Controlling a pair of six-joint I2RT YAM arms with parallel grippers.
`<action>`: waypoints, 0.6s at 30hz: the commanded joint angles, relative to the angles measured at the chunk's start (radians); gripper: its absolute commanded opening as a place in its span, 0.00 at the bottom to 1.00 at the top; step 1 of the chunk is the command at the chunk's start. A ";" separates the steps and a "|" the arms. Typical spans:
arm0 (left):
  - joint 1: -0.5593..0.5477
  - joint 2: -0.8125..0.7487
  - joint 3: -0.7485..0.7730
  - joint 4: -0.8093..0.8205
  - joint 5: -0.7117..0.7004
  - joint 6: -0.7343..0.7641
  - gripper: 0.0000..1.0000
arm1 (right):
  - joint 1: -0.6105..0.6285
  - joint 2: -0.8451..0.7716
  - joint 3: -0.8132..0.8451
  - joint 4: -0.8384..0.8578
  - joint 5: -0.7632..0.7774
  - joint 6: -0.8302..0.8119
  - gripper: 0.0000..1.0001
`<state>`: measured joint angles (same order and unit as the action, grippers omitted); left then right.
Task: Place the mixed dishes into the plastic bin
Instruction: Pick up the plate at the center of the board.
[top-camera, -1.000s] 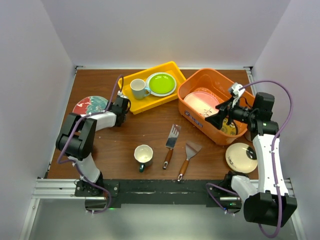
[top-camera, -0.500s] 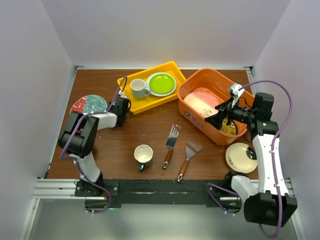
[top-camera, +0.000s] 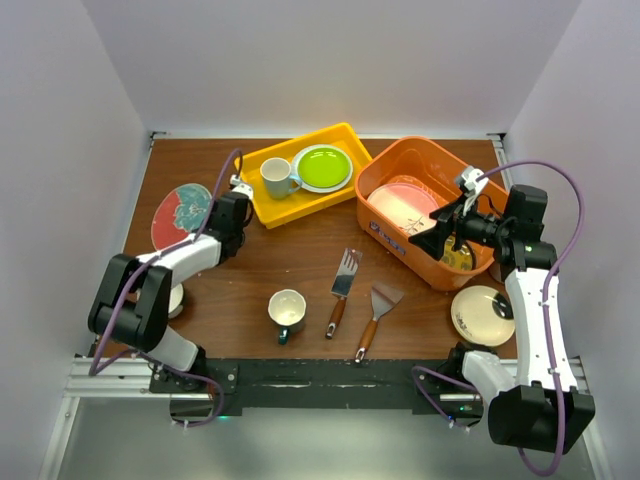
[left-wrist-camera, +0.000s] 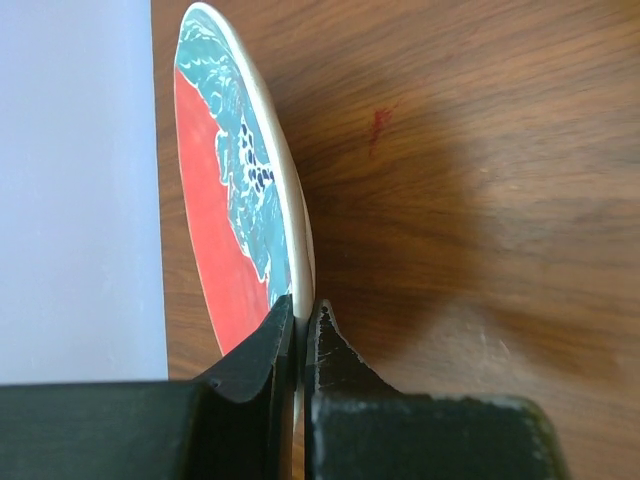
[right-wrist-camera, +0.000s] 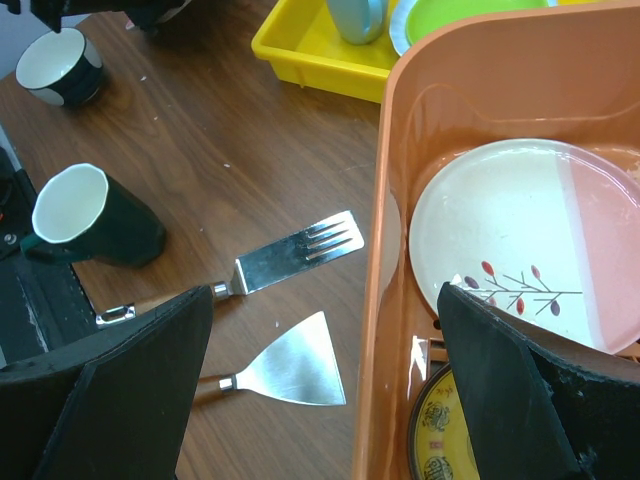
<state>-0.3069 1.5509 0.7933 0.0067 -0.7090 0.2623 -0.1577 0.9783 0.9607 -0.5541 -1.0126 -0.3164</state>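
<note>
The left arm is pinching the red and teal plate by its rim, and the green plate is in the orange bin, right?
Not quite. The green plate sits in the yellow tray, not the orange bin, as the top view shows. The rest is right: the left fingers are shut on the rim of the red and teal plate.

A band of bare surface runs from the red plate by the left wall to the orange bin. The yellow tray hems it behind. The mug, a slotted spatula and a flat spatula hem it in front. The right end effector hangs over the bin's near half.
</note>
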 joint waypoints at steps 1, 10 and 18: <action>-0.029 -0.138 -0.002 0.107 -0.089 0.058 0.00 | 0.003 -0.013 0.018 0.008 -0.004 -0.012 0.99; -0.046 -0.327 -0.026 0.093 -0.072 0.074 0.00 | 0.003 -0.007 0.013 0.014 -0.001 -0.010 0.99; -0.075 -0.434 -0.045 0.072 -0.046 0.092 0.00 | 0.003 -0.003 0.007 0.023 0.002 -0.007 0.99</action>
<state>-0.3656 1.1969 0.7372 -0.0326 -0.6949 0.2813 -0.1577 0.9787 0.9607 -0.5529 -1.0122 -0.3172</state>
